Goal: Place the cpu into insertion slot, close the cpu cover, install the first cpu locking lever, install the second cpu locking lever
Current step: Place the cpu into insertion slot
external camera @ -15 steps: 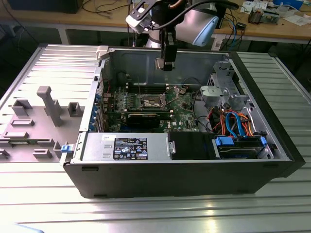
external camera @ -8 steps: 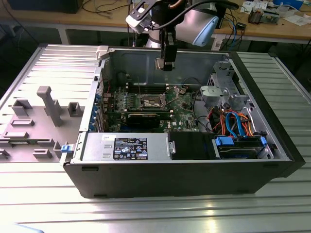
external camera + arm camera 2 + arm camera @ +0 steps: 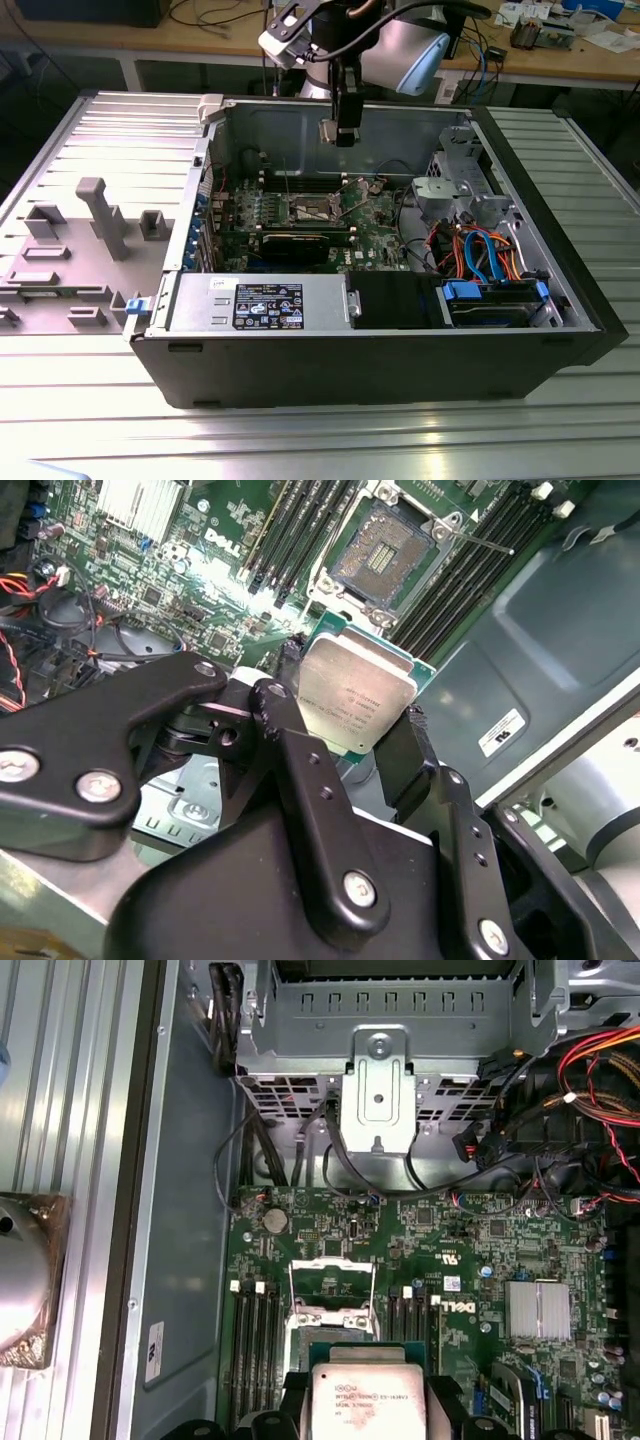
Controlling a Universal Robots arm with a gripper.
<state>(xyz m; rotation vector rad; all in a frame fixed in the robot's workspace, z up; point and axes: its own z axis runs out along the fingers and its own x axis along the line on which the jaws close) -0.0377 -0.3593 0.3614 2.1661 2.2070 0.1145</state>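
Claw [image 3: 350, 720] clamped on cpu [image 3: 355, 692] edges, silver top up, well above insertion slot [image 3: 385, 555].

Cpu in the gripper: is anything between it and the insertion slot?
Nothing visible. The gripper holds the cpu above the board. The insertion slot shows a bare contact field, with the cpu cover apparently swung up off it.

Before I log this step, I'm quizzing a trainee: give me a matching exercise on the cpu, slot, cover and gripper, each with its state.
1. cpu
2. slot
3. cover
4. gripper

A. empty
B. shut
C. swung open
D. held aloft

Pairs: 1-D, 2-A, 3-C, 4-B
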